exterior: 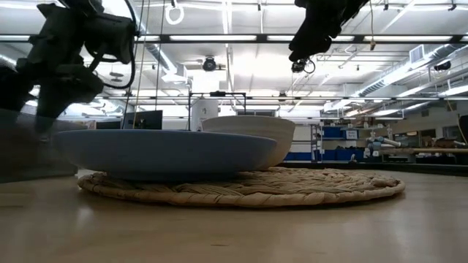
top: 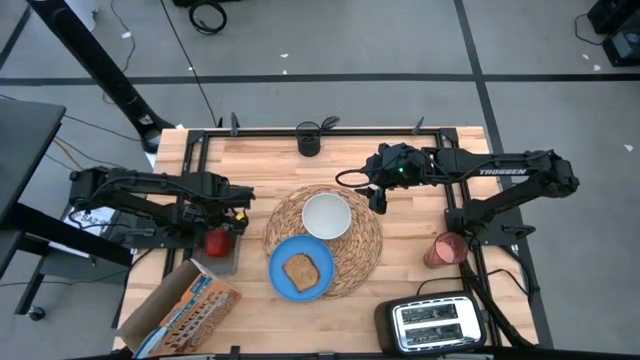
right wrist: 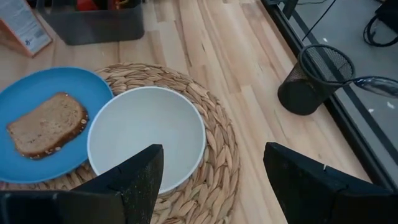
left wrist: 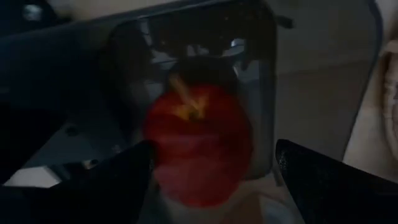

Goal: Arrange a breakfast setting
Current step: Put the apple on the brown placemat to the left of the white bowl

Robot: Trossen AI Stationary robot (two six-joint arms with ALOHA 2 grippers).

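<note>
Left gripper (left wrist: 211, 171) reaches over the grey bin (top: 222, 258), fingers spread wide around the red apple (left wrist: 199, 146) sitting inside, not gripping it. Right gripper (right wrist: 211, 168) hovers with fingers apart above the empty white bowl (right wrist: 146, 137) on the woven placemat (right wrist: 217, 143), toast slice (right wrist: 46, 124) on the blue plate (right wrist: 25, 93) alongside.

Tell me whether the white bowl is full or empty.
Empty: the right wrist view looks down into the white bowl and shows only its bare white inside.
</note>
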